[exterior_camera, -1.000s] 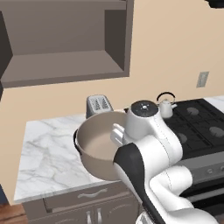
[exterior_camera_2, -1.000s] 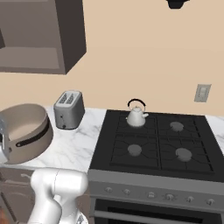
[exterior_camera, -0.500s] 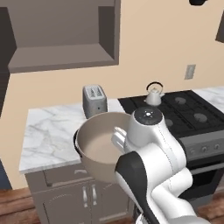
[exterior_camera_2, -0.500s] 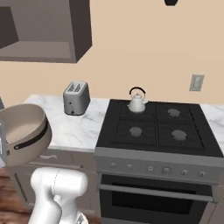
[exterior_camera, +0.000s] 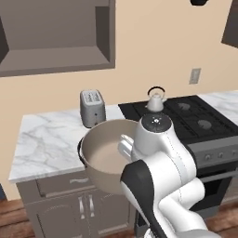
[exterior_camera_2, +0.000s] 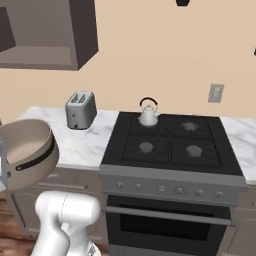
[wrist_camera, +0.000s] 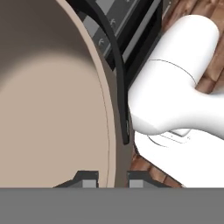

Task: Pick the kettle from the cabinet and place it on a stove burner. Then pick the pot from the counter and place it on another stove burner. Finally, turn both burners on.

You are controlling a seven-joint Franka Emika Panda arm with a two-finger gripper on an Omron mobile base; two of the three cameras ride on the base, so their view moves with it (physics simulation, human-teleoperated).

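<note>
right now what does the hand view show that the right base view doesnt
Hand view: the gripper shut on the pot, its fingers either side of the rim, and the dark side handle close up.
Right base view: the kettle on a back burner, the toaster on the counter, the cabinet above.
Both: the tan pot, lifted off the counter, and the stove front.

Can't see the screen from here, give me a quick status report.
Gripper shut on rim of large tan pot, lifted off marble counter. Small white kettle on a rear burner. Front burners free.
</note>
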